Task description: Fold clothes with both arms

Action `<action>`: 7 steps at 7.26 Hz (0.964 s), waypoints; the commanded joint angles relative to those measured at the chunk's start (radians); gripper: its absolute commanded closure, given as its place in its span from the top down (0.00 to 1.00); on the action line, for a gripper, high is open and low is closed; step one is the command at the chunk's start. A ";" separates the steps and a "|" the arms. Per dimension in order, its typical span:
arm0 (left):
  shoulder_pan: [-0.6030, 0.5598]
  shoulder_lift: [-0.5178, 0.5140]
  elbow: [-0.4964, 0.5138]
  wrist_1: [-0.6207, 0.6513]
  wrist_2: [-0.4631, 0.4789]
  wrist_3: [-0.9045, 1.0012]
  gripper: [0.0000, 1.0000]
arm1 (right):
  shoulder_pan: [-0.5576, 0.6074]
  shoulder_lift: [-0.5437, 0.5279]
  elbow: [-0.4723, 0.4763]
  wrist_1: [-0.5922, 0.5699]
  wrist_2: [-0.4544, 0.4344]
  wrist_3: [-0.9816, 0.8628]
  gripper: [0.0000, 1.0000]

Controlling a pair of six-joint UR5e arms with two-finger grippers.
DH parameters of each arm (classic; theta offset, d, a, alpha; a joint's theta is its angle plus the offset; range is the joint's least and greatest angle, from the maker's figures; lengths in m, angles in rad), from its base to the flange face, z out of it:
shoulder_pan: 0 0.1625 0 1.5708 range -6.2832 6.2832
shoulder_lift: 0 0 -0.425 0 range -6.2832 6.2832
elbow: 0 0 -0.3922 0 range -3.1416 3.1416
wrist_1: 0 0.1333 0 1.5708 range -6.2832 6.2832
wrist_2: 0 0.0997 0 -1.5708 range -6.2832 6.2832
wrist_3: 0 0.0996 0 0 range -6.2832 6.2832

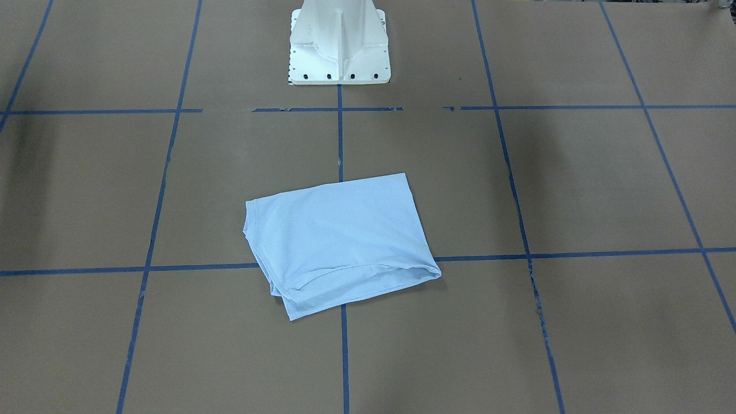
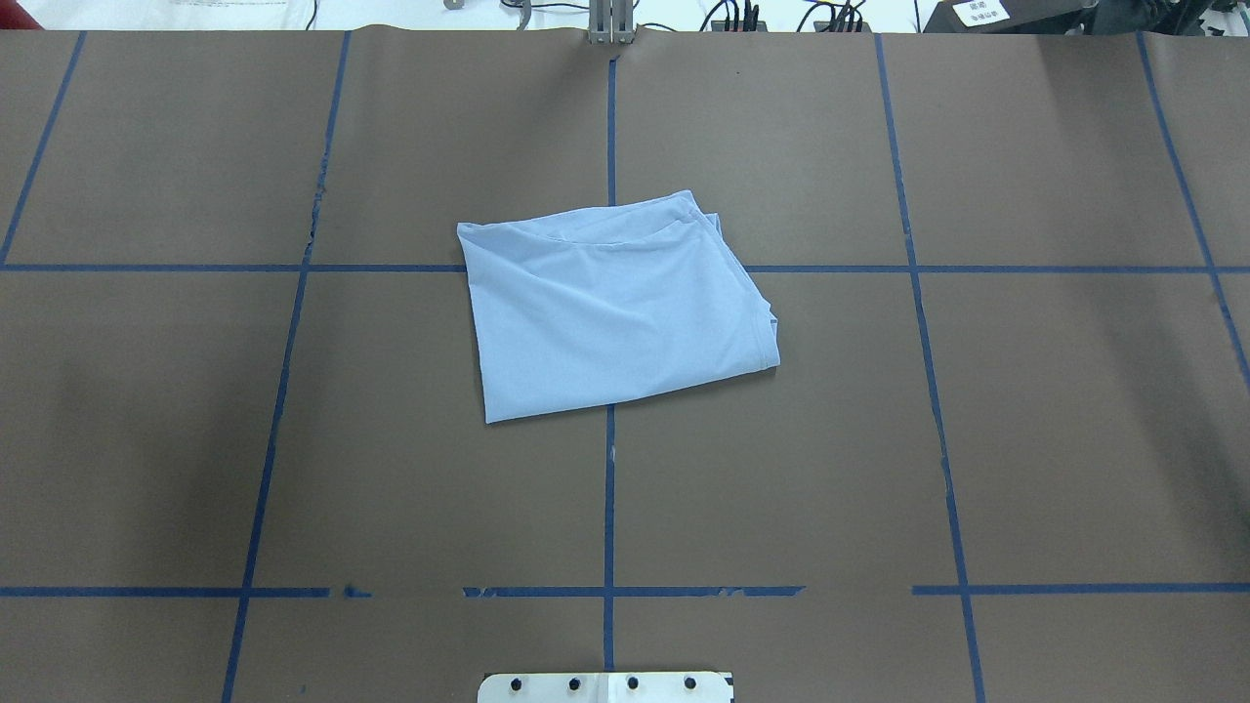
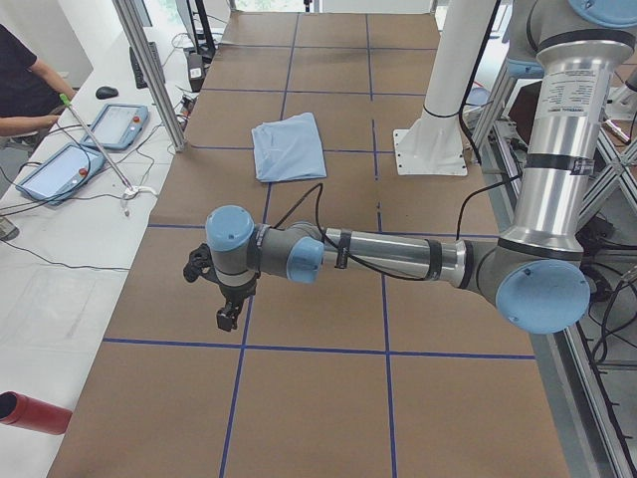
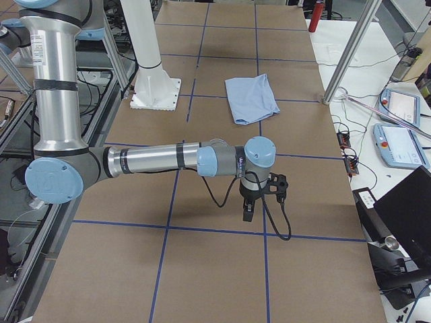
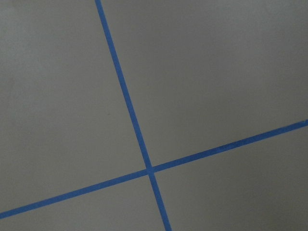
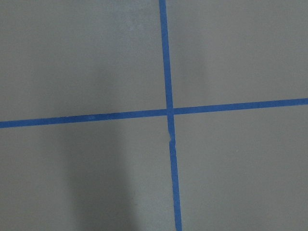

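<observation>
The light blue T-shirt (image 1: 339, 241) lies folded into a rough rectangle at the middle of the brown table; it also shows in the overhead view (image 2: 615, 308) and both side views (image 3: 289, 146) (image 4: 251, 97). Its print and neck label are hidden. Both arms are stretched out over the table's ends, far from the shirt. The left gripper (image 3: 227, 317) hangs above bare table, fingers down; the right gripper (image 4: 246, 214) does the same. They show only in the side views, and both are open. Nothing visible hangs from either gripper. The wrist views show only table and blue tape lines.
The white pedestal base (image 1: 339, 46) stands at the robot's edge of the table. Blue tape (image 2: 609, 488) marks a grid. A side bench holds tablets (image 3: 60, 169) and cables, with metal frame posts (image 3: 149, 70) along it. A red cylinder (image 3: 35, 413) lies near the corner. A person (image 3: 25, 90) sits there.
</observation>
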 commanded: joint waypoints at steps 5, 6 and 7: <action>-0.006 0.035 -0.057 0.004 0.004 0.001 1.00 | -0.003 -0.041 0.033 -0.012 0.034 -0.031 1.00; -0.018 0.037 -0.090 0.034 0.004 0.001 1.00 | -0.003 -0.041 0.031 -0.012 0.034 -0.031 1.00; -0.041 0.040 -0.168 0.169 0.004 0.001 1.00 | -0.003 -0.041 0.031 -0.014 0.034 -0.031 1.00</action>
